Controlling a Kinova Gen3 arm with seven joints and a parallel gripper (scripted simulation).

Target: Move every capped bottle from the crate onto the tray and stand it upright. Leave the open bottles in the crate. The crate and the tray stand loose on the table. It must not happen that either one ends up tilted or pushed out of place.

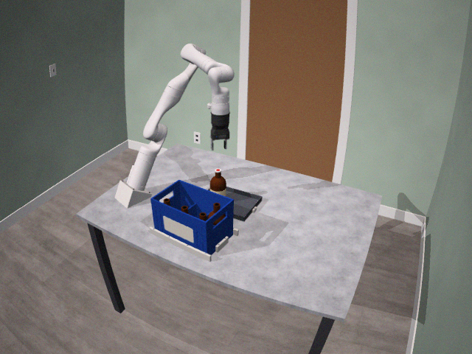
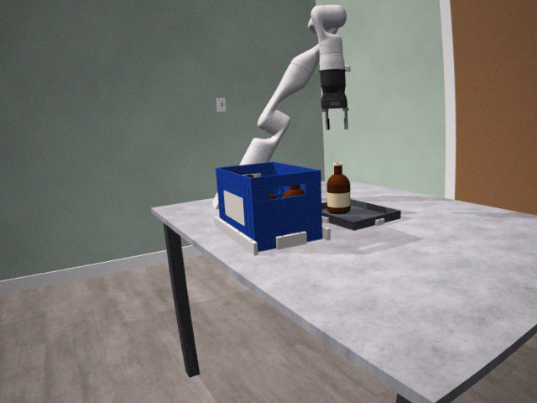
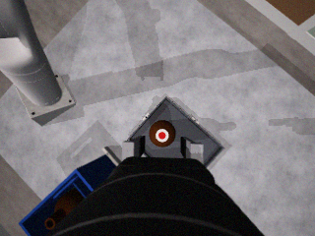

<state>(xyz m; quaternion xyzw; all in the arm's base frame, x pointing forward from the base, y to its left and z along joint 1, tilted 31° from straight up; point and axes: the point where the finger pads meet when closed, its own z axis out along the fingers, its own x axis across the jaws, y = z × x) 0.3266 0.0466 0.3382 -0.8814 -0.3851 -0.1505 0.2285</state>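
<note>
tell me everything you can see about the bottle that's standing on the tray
The capped bottle is brown, glass by its look, with a round body, rounded shoulders and a short narrow neck. A cream label band wraps its lower body, and the cap is white with a red dot in the middle. It stands upright on the dark tray, at the end nearest the blue crate, apart from the crate wall. Nothing grips it: the open gripper hangs high above it.

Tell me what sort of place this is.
Probably a plain indoor room fitted as a robot work cell: green walls, a brown door, and a grey marbled table bearing a white arm, a blue plastic crate and a dark flat tray.
</note>
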